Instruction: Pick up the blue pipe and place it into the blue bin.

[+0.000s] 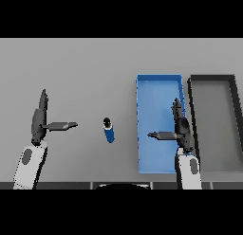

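Blue pipe (108, 130) left of blue bin (156, 82); both hands (39, 120) (180, 127) spread, empty

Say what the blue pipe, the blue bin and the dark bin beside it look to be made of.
Blue pipe: probably plastic, matte; flat even blue, dark open end, no shine. Blue bin: likely plastic too; uniform blue, thin straight walls. Dark bin: plastic or painted metal, unclear; black rim, dull grey floor.

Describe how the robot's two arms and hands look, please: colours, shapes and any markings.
Both arms end in white, rounded forearm shells, each with a dark grey oval marking. The left hand and the right hand are dark grey to black, with slim, pointed fingers and a thumb at the side. No cables or sleeves show.
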Robot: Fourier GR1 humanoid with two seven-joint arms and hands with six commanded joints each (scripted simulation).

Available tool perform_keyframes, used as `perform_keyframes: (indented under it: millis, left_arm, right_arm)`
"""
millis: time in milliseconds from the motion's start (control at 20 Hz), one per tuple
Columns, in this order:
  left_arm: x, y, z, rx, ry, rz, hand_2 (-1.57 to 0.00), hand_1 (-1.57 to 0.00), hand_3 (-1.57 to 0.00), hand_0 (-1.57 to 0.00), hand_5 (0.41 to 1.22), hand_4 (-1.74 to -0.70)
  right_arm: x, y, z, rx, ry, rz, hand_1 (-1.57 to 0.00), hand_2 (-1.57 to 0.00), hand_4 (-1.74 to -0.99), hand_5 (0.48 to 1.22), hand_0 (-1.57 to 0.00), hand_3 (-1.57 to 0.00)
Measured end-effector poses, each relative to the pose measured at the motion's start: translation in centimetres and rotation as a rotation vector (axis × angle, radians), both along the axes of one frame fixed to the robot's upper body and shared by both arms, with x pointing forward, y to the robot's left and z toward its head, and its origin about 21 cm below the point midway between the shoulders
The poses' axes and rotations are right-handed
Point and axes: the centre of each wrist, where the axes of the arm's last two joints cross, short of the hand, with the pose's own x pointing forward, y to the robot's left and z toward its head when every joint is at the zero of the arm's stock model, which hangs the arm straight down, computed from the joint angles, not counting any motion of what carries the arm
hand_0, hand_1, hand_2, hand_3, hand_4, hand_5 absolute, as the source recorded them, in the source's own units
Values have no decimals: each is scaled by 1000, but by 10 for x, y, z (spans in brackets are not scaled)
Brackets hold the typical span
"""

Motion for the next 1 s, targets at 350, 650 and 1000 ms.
perform_keyframes:
  millis: [350,650,1000]
  left_arm:
    - [-3,6,-4,79,-8,-118,1,1,1,1,592,-963]
    - [-6,27,-4,162,9,-313,1,1,1,1,593,-960]
    - [-30,14,4,153,53,-576,1,1,1,1,522,-1071]
  right_arm:
    - [0,-24,9,-143,-103,31,1,1,-1201,628,1,1]
    - [-19,-28,13,-305,-134,96,1,1,-1203,625,1,1]
    - [-13,-27,20,-318,-134,110,1,1,-1174,616,1,1]
